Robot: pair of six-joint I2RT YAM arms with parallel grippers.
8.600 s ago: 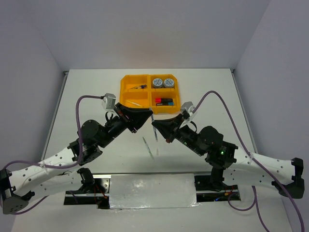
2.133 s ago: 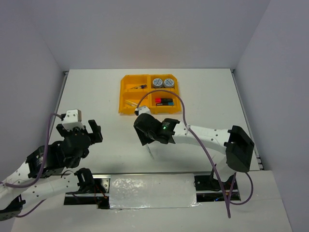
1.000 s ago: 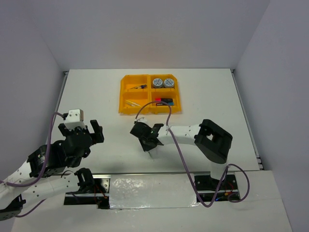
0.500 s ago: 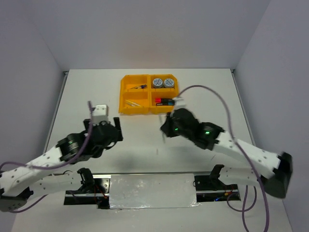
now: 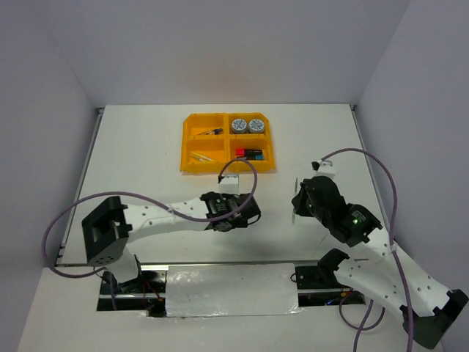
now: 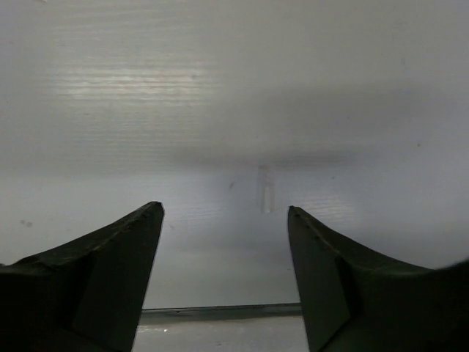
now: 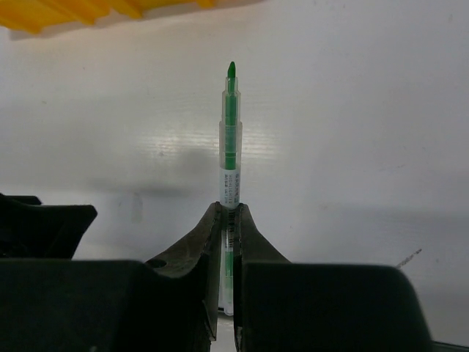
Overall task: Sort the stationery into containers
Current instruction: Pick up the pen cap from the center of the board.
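Swinging out from the middle of the table [image 5: 139, 147], the right gripper [image 5: 296, 204] now sits right of centre in the overhead view, clenched on a green pen [image 7: 231, 147]. The left gripper [image 5: 240, 218] has crossed from the lower left to the spot just vacated, its jaws spread with nothing between them. That looks like a split of labour: one pen is in hand and due for the orange tray [image 5: 220, 169] at upper centre (thin items already lie in its left compartments), and a small pale thing is about to be picked up. Only the right wrist view shows the grip, pinched near the pen's lower end with the tip pointing up the frame. The left wrist view shows the small pale thing [image 6: 265, 189] lying on the table just ahead of the open fingers [image 6: 117, 249]; from above it is hidden.
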